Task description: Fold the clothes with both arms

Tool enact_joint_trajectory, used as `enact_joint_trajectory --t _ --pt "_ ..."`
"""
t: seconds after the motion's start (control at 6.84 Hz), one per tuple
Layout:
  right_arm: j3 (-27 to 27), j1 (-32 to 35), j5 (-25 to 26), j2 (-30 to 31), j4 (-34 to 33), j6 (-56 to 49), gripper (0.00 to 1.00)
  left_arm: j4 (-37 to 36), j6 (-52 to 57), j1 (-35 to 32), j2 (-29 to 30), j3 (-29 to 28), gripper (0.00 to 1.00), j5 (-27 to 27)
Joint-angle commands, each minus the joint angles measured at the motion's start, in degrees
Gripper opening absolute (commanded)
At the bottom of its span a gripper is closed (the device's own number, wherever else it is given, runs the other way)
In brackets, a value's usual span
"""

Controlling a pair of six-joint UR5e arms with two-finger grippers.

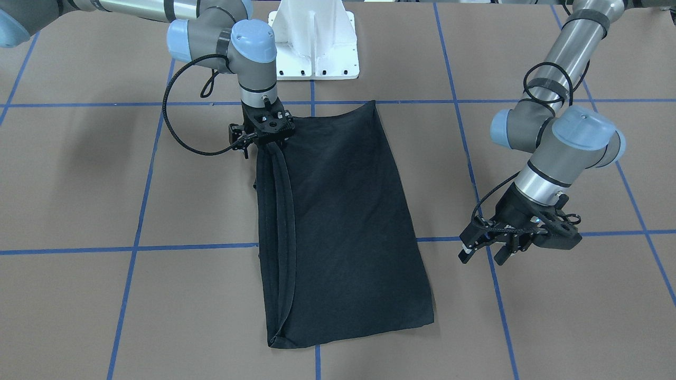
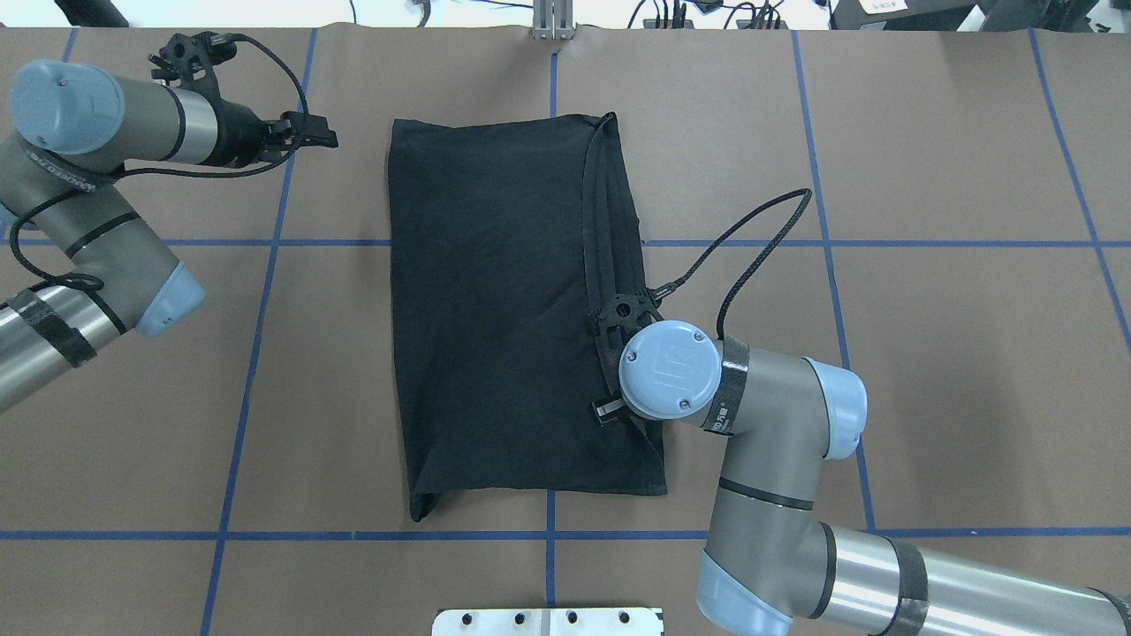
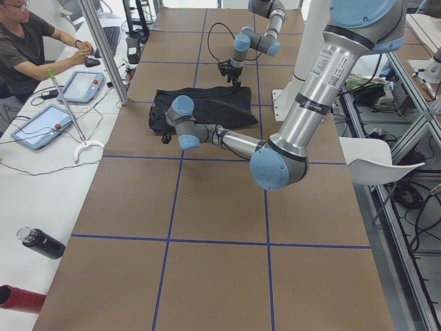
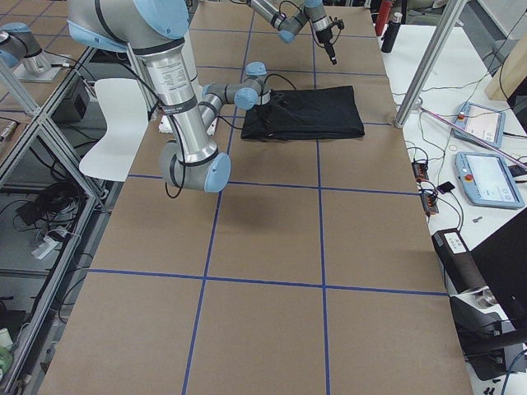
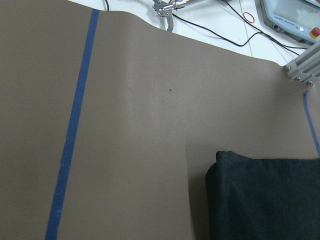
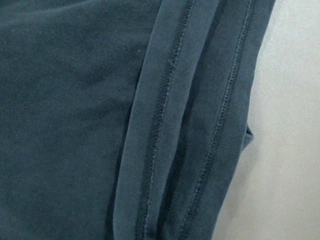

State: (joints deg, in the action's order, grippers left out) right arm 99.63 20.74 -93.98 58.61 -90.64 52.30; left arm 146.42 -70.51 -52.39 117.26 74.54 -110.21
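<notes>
Brown table [image 1: 79,184], white pedestal [image 1: 314,42]; T-shirt [image 1: 343,221] folded; left fingers [image 1: 500,254] released; right fingers open at the hemmed edge.

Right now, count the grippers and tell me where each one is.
2. The left gripper hangs over the table beside the shirt; the right gripper is at the shirt's hemmed edge.

The table [image 2: 884,353] is wearing a full cover of brown paper, and blue tape lines [image 2: 884,242] are cutting it into big squares. A black T-shirt [image 2: 495,309] is lying flat near the middle, folded into one long rectangle with the plain side facing up. Its stitched hems are stacking along the long edge on the robot's right. It's covering a tape crossing. A white pedestal base [image 1: 314,47] is sitting just beyond one short end.
</notes>
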Motion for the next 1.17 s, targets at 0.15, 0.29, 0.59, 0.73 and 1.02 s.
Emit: enact_joint_trajectory --t 0.15,0.29,0.59,0.73,1.02 --pt "-0.2 1.7 -0.4 0.4 -0.1 -0.6 1.00 0.0 -0.1 0.0 0.1 0.1 1.00 0.0" --pt "-0.2 2.6 -0.7 1.0 0.0 -2.7 1.00 0.0 -0.1 0.1 0.1 0.2 1.00 0.0" --pt "-0.1 4.8 -1.9 3.7 0.5 -4.5 1.00 0.1 -2.2 1.1 0.1 0.3 1.00 0.0" --pt "0.3 5.4 -3.0 4.3 0.5 -4.8 1.00 0.1 -2.2 1.1 0.1 0.3 1.00 0.0" --pt "1.2 6.5 -4.4 4.2 0.5 -4.9 1.00 0.1 -2.1 1.1 0.1 0.3 1.00 0.0"
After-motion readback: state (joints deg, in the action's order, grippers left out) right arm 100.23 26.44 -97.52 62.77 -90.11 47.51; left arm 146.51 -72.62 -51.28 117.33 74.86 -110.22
